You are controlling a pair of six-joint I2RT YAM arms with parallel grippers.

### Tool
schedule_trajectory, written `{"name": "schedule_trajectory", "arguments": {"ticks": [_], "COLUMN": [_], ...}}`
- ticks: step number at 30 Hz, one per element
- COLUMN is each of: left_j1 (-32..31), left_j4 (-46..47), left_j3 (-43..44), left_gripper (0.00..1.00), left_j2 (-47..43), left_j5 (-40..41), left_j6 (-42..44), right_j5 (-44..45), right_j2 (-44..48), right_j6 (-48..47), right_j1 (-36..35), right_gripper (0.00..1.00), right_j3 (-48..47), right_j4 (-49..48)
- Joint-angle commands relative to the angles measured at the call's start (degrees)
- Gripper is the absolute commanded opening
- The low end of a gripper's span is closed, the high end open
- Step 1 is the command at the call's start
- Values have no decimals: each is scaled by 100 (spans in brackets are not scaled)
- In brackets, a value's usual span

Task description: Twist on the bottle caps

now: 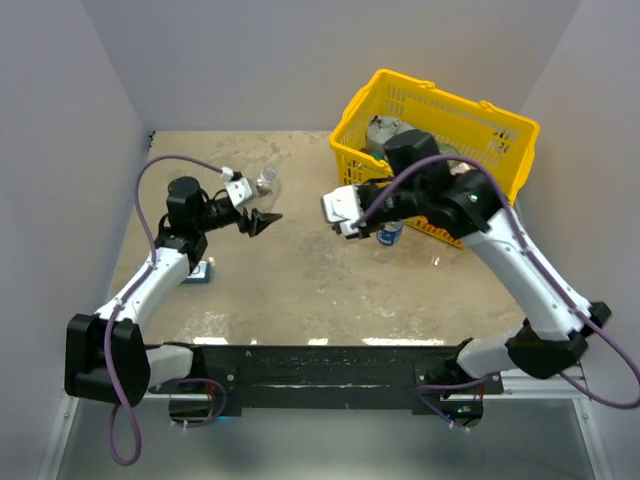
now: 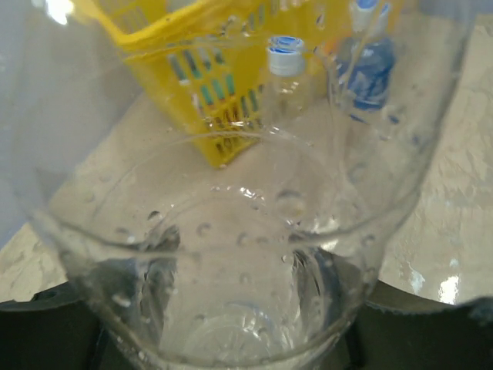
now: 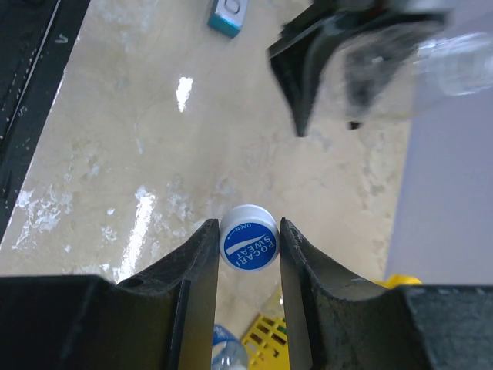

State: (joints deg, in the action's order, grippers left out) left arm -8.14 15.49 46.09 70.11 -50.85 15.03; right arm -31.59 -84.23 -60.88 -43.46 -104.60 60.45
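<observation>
1. Top view: the left gripper (image 1: 260,212) holds a clear bottle (image 1: 268,183) at the table's 10 o'clock. The right gripper (image 1: 345,212) hovers near centre, with a labelled bottle (image 1: 390,235) at its 4 o'clock and a yellow basket (image 1: 440,120) at 1 o'clock.
2. Left wrist: jaws clamped on the clear bottle, which fills the view. A capped bottle (image 2: 286,73) stands at 12 o'clock.
3. Right wrist: jaws pinched together on a blue cap (image 3: 249,248) at 6 o'clock.

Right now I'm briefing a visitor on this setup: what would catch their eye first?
The bright yellow basket at the table's far right stands out most. Next comes the right hand, pinching a small blue cap over the middle of the table. Facing it, the left hand grips a clear bottle.
</observation>
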Motion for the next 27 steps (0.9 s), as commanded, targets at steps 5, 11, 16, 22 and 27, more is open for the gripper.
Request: {"name": "schedule_trajectory", "arguments": {"ticks": [5,11,16,22,27], "left_j1": [-704,-1452,-1813,-1928,-1954], "left_j4": [746,-51,-378,-784,-740], "left_j3": [-1092,-858,-821,-776,-724], "left_gripper": [0,0,0,0,0], "left_j2": [30,117,21,-146,-199], "left_j5": [-725,-461,-13,181,233], "left_j6": [2082,1970,1714,1732,1705], "right_j5": [66,30,110,171,250], "right_j2": [873,671,513,390,188], "right_j6": [938,192,-415,-1030,-1259], "right_j1": [22,-241,-601,-1032,-1041], "right_gripper": [0,0,0,0,0], "right_j3": [45,-140,-166,-219,-254], "right_j4": [19,407,284,537,811]}}
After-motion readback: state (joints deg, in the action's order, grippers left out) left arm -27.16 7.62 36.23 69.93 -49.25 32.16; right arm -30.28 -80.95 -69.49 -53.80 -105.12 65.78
